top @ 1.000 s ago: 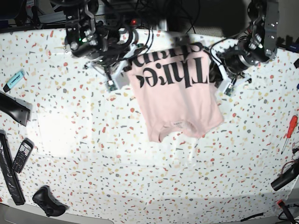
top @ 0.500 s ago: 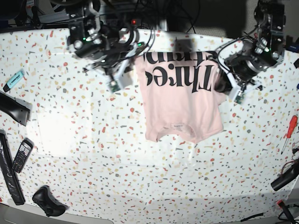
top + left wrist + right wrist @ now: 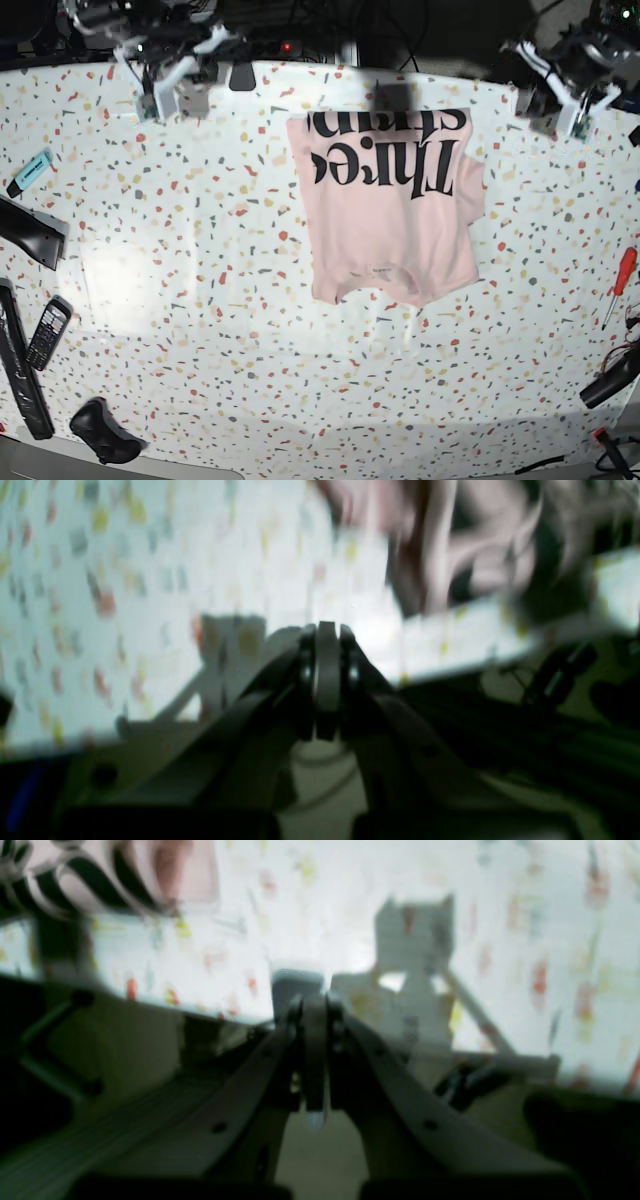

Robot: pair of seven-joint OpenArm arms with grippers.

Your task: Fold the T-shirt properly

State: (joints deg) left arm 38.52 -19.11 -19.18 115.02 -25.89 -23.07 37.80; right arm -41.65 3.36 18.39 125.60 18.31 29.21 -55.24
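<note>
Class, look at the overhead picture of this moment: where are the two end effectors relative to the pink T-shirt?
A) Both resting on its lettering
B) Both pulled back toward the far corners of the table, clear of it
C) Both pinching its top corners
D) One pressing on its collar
B: the right end effector and left end effector sit apart from the T-shirt, which lies alone on the table.

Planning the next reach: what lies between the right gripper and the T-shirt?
In the base view, only bare speckled table lies between the right gripper and the T-shirt; nothing else sits there.
</note>
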